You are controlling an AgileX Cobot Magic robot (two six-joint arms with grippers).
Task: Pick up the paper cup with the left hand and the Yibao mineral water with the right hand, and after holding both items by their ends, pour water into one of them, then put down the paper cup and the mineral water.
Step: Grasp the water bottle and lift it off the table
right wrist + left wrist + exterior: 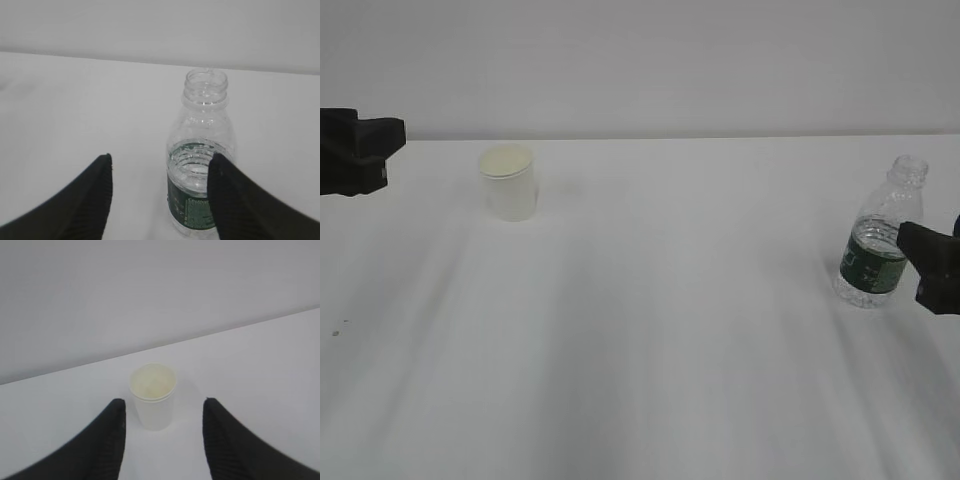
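Observation:
The paper cup point(509, 182) is small and white and stands upright on the table at the left. In the left wrist view the paper cup point(152, 396) stands just beyond my open left hand point(164, 405), centred between the prongs, untouched. In the exterior view the left hand point(360, 150) is left of the cup. The Yibao mineral water point(880, 240), clear with a green label and no cap, stands upright at the right. My right hand point(160, 160) is open. The bottle point(200, 170) sits by its right prong, partly behind it. In the exterior view the right hand point(932, 265) is beside the bottle.
The white table point(650, 350) runs to a pale wall at the back. Two small dark specks point(338, 328) lie near the left edge.

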